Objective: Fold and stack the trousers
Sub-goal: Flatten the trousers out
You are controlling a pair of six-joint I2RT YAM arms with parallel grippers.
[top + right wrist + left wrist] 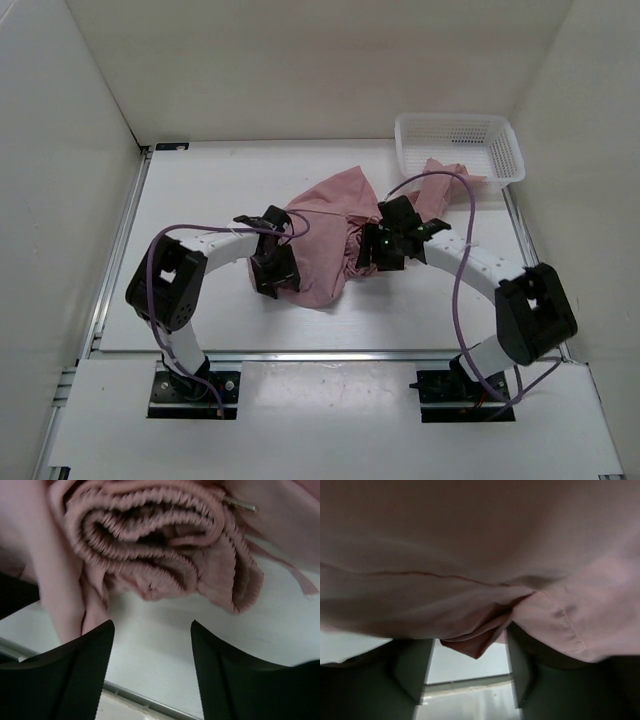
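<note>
Since the trousers point(325, 215) lie bunched mid-table, one leg trailing far-right to the basket point(450, 118), and look thin, limp, we'd pinch a smooth fold w/ left gripper point(467, 665) and the waistband w/ right gripper point(151, 645), both wide apart, clamping nothing.

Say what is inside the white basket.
In the basket only its mesh floor shows. One end of the trousers lies at its near wall; whether cloth dips inside there cannot be told.

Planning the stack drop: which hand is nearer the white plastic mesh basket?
Right. The right hand is down-left of the white plastic mesh basket, over the dusty-pink cloth trousers; the left hand is farther left, across them.
</note>
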